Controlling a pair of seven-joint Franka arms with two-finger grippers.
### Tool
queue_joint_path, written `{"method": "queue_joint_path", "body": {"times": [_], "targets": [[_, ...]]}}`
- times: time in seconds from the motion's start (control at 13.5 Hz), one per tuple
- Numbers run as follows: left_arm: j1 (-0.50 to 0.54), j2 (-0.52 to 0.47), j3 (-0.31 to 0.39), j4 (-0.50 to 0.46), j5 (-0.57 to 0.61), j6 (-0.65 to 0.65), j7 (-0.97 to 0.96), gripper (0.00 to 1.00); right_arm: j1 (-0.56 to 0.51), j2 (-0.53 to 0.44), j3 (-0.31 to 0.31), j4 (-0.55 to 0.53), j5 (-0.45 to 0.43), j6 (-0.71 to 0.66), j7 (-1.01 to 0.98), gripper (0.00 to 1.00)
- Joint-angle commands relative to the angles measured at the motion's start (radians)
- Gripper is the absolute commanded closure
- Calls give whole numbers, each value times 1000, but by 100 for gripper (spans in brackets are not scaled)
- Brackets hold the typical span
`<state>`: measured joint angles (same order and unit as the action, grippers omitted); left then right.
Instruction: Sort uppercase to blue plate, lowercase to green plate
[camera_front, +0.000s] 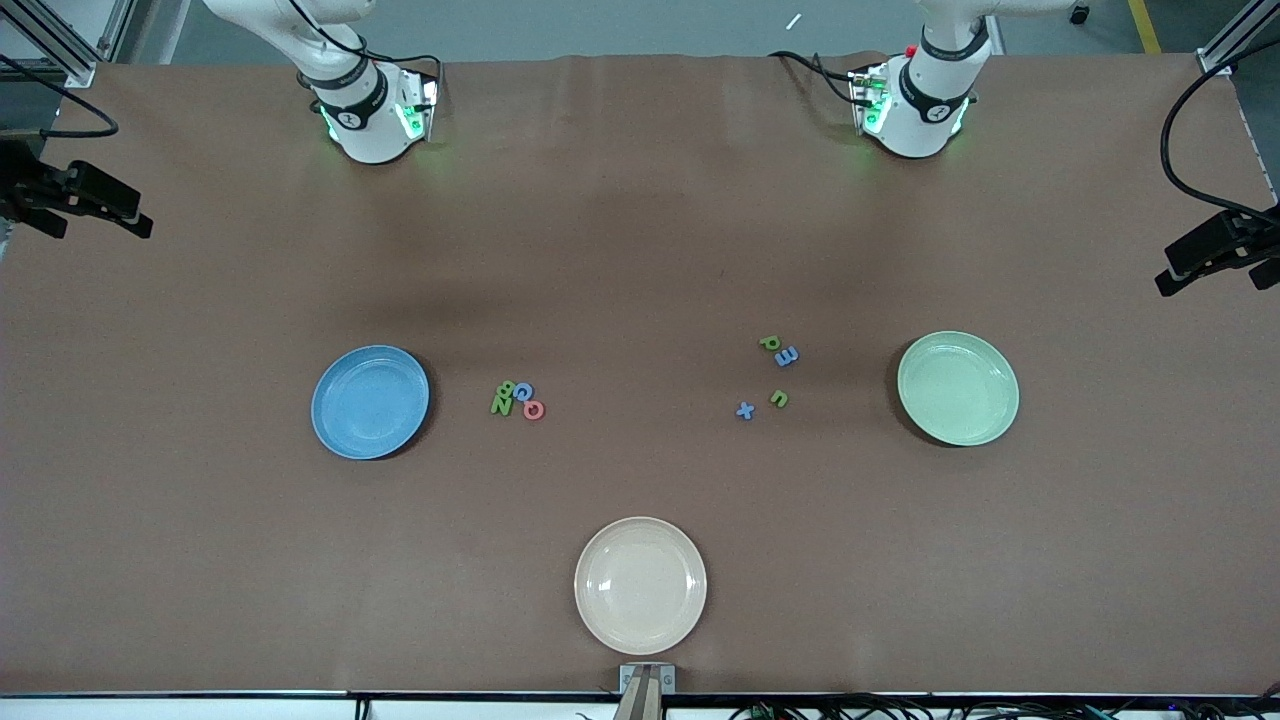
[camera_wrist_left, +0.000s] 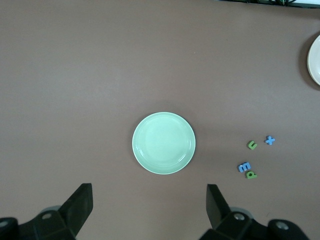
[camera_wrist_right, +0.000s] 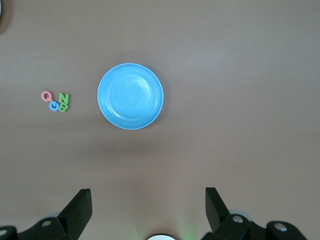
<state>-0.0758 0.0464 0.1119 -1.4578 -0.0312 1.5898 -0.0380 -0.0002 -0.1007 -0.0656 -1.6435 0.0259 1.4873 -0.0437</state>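
Eight tiny foam letters still on brown counter (camera_front: 640, 250): uppercase cluster (camera_front: 517, 400) beside glossy blue plate (camera_front: 370, 402), lowercase (camera_front: 770, 375) scattered near pale green plate (camera_front: 958, 388). Left gripper (camera_wrist_left: 150, 202) over green plate, right gripper (camera_wrist_right: 148, 202) over blue plate, both wide open, empty. Pick outermost letter 1st; pinch across thin edges.

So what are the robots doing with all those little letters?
Nothing is being handled yet. Both arms wait up high: the left gripper over the green plate, the right gripper over the blue plate, fingers open. The uppercase letters lie bunched on the table beside the blue plate, the lowercase ones are scattered beside the green plate. All three plates, cream plate included, hold nothing.
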Motion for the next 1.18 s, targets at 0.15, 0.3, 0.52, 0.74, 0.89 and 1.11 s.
{"method": "queue_joint_path", "body": {"times": [0.15,0.3,0.52,0.74,0.89,1.11], "targets": [[7,10,0,22,-9,-8,1,0,9,-27,-13,-22,19,4,-28,0],[10,12,2,22,-9,-8,6,0,9,-25,-13,-21,19,-1,-28,0],[7,29,0,14,-21,-17,-16,0,9,-19,-13,5,19,-27,-21,0],[-27,87,-17,11,-30,-21,-45,0,9,7,-13,25,9,-25,-15,0],[-88,147,-40,13,-26,-17,-141,0,5,105,-13,39,-1,-18,-27,0],[-188,271,-43,16,-22,39,-217,0,-26,241,-14,70,-3,34,-30,0]]}}
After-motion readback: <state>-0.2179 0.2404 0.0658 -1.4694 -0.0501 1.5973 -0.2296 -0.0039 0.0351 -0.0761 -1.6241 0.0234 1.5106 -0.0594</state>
